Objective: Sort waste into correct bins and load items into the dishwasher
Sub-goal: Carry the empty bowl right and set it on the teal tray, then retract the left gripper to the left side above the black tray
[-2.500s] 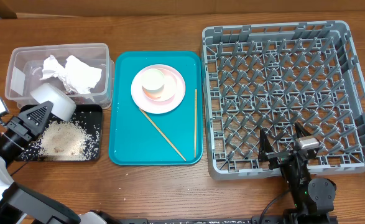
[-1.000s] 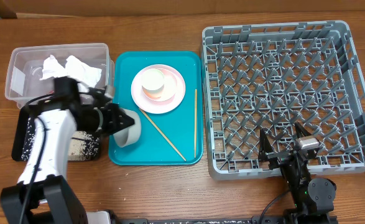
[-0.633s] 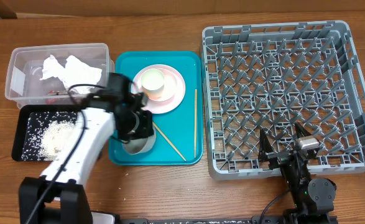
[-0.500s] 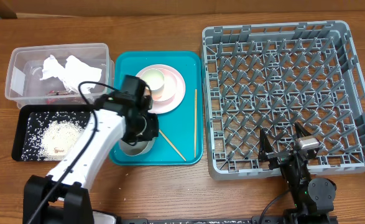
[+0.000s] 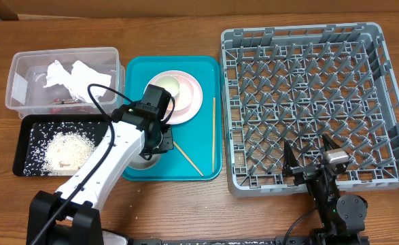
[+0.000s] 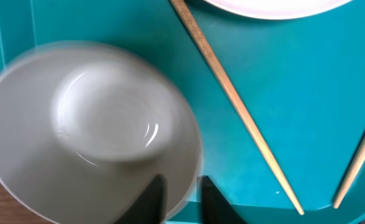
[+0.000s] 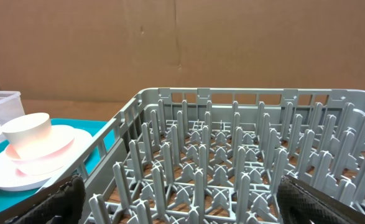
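Wooden table: left gripper (image 6: 181, 186) straddles the rim of a pale round bowl (image 6: 89, 130) at the teal plastic tray's (image 6: 294, 93) near-left corner, grip unclear; likely next, letting go of the bowl and drawing back, leaving it on the tray

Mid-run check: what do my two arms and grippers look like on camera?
The left arm has smooth white links with black joints and a thin black cable looping beside it; the left gripper has dark, tapered fingers. The right arm is black with a small silver block; the right gripper has black, rough-textured fingers.
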Tool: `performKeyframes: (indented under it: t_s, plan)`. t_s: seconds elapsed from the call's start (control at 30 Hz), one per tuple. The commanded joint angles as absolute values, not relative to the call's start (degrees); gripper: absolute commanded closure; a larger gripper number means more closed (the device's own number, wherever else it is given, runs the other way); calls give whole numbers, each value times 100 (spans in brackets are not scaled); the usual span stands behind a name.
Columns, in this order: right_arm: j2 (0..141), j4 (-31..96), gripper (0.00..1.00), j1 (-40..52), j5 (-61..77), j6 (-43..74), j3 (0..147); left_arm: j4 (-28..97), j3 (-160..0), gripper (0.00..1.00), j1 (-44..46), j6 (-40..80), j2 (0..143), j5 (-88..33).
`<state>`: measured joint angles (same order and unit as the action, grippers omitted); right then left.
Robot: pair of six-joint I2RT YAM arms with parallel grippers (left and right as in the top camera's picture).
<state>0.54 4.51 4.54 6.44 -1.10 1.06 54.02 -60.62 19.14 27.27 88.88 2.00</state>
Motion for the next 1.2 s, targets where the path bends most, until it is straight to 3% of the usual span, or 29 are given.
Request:
performKeyframes:
  t_s: [0.0,0.03,0.1,0.3,0.67,0.73,0.77,0.97,1.17]
  plan:
    - [16,425,0,438,609,-113,45,5391,-6055,66,1931,2790,8803,336]
    - [16,425,0,438,609,-113,45,5393,-6055,61,1931,2790,8803,336]
    - [16,425,0,438,609,-113,45,5393,-6055,59,1931,2790,8803,336]
    - [16,425,0,438,609,-113,45,5485,-6248,59,1787,2790,8794,357]
    - [16,425,0,438,609,-113,45,6952,-8569,55,-204,2528,8573,364]
    - [16,425,0,438,609,-113,45,7098,-8836,41,-694,2530,8543,362]
    - [16,425,0,438,609,-113,45,7161,-8925,0,-928,2530,8536,357]
    - [16,425,0,438,609,-113,45,7196,-8984,0,-2023,2530,8580,342]
    - [16,425,0,438,609,-113,45,7196,-8984,0,-2340,2530,8615,342]
